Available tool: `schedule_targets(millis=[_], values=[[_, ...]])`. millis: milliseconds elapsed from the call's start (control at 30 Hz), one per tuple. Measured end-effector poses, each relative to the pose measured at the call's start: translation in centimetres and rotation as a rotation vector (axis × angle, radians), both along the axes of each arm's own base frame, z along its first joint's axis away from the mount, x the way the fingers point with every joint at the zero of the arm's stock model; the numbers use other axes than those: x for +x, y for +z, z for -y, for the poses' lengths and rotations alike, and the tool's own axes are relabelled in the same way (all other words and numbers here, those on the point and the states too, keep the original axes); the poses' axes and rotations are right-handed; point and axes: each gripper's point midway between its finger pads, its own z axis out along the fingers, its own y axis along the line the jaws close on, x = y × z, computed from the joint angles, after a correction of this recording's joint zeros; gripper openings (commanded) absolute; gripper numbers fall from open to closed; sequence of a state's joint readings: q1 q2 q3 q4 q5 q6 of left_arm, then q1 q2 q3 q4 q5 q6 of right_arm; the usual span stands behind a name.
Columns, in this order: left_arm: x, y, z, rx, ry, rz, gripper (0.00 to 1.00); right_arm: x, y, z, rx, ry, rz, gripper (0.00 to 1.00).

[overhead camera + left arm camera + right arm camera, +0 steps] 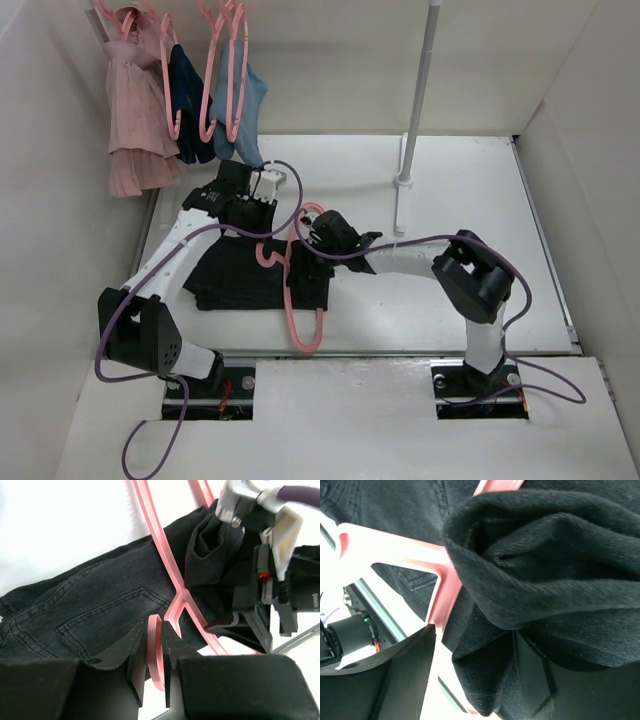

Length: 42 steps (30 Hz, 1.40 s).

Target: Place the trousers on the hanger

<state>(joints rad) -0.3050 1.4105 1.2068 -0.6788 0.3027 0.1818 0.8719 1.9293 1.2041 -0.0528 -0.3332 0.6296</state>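
Observation:
The black trousers [235,275] lie folded on the white table, left of centre. The pink hanger [300,300] lies across their right end, its hook toward the left gripper. My left gripper [262,235] is shut on the hanger's hook; in the left wrist view the pink hook [156,650] sits clamped between the fingers of the left gripper [155,645] above the trousers [90,605]. My right gripper [314,238] is open around a bunched fold of the trousers [545,555]; the fabric fills the right gripper [475,675], beside the hanger's bar [400,550].
At the back left a pink garment [135,100], a navy garment [188,95] and a light-blue garment [250,100] hang on like pink hangers. A white upright pole [420,90] stands on a base at the back centre. White walls enclose the table.

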Motion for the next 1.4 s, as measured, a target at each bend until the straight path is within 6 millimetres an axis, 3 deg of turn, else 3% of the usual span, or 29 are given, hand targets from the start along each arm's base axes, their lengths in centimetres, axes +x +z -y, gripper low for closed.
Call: schedule_targets(millis=[167, 200, 233, 267, 333, 467, 533, 600, 667, 733, 933, 1033, 1267, 1333, 1400], values=[[0.4, 0.9, 0.3, -0.012, -0.003, 0.018, 0.00, -0.4, 1.1, 0.2, 0.033, 0.015, 0.024, 0.75], [0.4, 1.1, 0.3, -0.015, -0.003, 0.020, 0.00, -0.8, 1.8, 0.6, 0.040, 0.019, 0.036, 0.84], [0.5, 1.3, 0.4, -0.019, -0.004, 0.024, 0.00, -1.1, 2.5, 0.9, 0.049, 0.027, 0.053, 0.86], [0.5, 1.4, 0.5, -0.023, -0.006, 0.027, 0.00, -1.4, 3.5, 1.1, 0.063, 0.038, 0.077, 0.93], [0.6, 1.7, 0.6, -0.028, -0.010, 0.031, 0.00, -2.0, 6.3, 1.5, 0.102, 0.066, 0.138, 0.97], [0.6, 2.0, 0.7, -0.033, -0.012, 0.033, 0.00, -2.4, 13.0, 2.0, 0.210, 0.098, 0.293, 0.94], [0.5, 2.0, 0.8, -0.035, -0.014, 0.031, 0.00, -2.4, 15.5, 2.5, 0.246, 0.104, 0.354, 0.44], [0.6, 2.2, 0.8, -0.037, -0.014, 0.032, 0.00, -1.9, 16.5, 3.0, 0.259, 0.083, 0.379, 0.00], [0.6, 2.4, 0.9, -0.042, -0.015, 0.033, 0.00, -0.5, 16.1, 3.5, 0.244, 0.034, 0.373, 0.00], [0.5, 2.7, 1.1, -0.045, -0.020, 0.036, 0.00, 1.0, 14.2, 4.0, 0.207, -0.005, 0.342, 0.00], [0.2, 4.1, 2.6, -0.075, -0.068, 0.053, 0.00, 4.6, 4.2, 2.7, 0.059, -0.040, 0.173, 0.00], [0.0, 4.4, 3.2, -0.094, -0.093, 0.054, 0.00, 4.9, 1.0, 1.8, 0.060, -0.058, 0.106, 0.00], [-1.2, 5.8, 4.6, -0.174, -0.171, 0.062, 0.00, 4.9, 0.0, -1.0, 0.193, -0.027, 0.051, 0.00], [-1.6, 6.1, 5.0, -0.198, -0.193, 0.060, 0.00, 4.7, 0.2, -1.1, 0.203, -0.027, 0.050, 0.15], [-1.7, 6.3, 5.2, -0.210, -0.203, 0.058, 0.00, 4.5, 0.5, -0.5, 0.209, -0.039, 0.052, 0.38]])
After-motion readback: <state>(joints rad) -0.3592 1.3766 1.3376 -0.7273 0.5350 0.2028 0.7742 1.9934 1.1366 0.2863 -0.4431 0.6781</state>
